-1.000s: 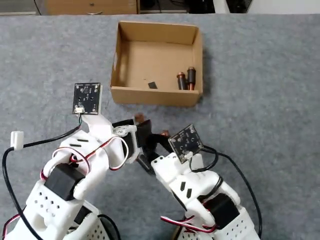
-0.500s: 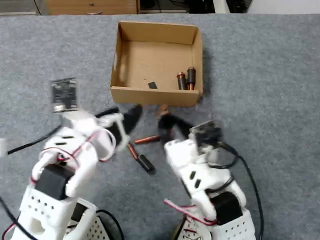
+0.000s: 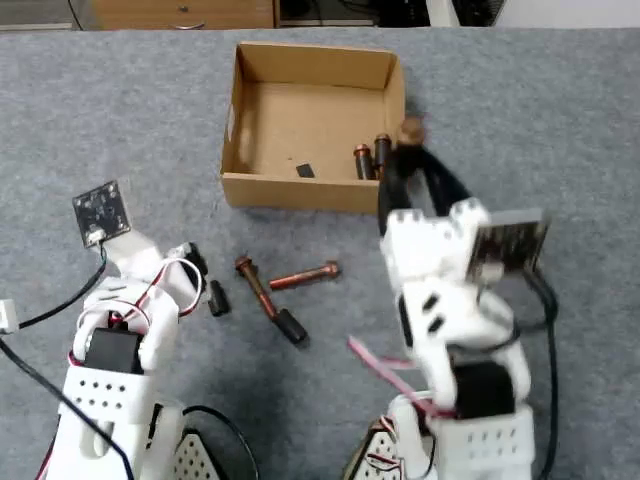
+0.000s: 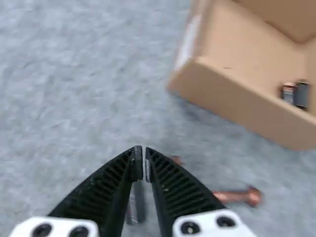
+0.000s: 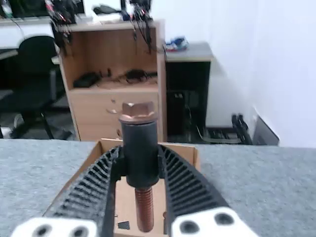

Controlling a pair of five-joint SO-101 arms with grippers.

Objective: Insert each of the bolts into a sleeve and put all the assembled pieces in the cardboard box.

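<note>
A grey, felt-like cover spreads over the whole worktop (image 3: 560, 120). Beyond its far edge stands a wooden shelf unit (image 5: 113, 84) with an open shelf above drawers and cables (image 5: 140, 12) heaped on its top. A black office chair (image 5: 29, 69) sits at one side of it, a dark cabinet (image 5: 185, 103) with a grey top at the other. A plain white wall (image 5: 281, 64) stands beside the cabinet, evenly lit
</note>
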